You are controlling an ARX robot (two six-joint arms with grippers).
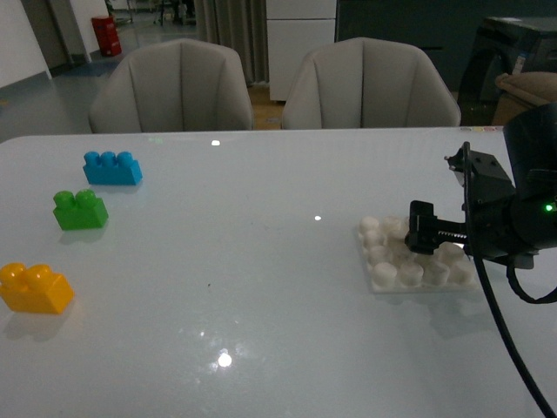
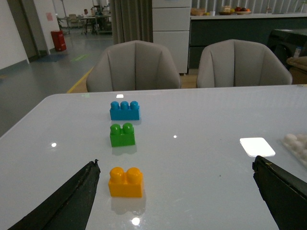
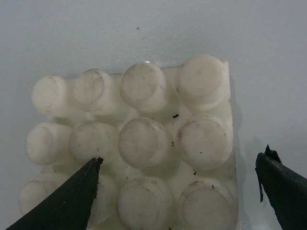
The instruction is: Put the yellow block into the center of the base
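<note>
Right jaws: spread wide, holding nothing, set low over the base, with the left fingertip over the studs and the right one just off the base's right edge; contact cannot be confirmed. Left jaws: likewise spread and empty, above the bare worktop. The base lies flat at the right of the worktop. The yellow block stands studs-up at the near left, well apart from the base and ungripped. Farther back on that side stand a green brick, then a blue brick.

You have no words or numbers to read here. The small pink sign far back is too blurry.
</note>
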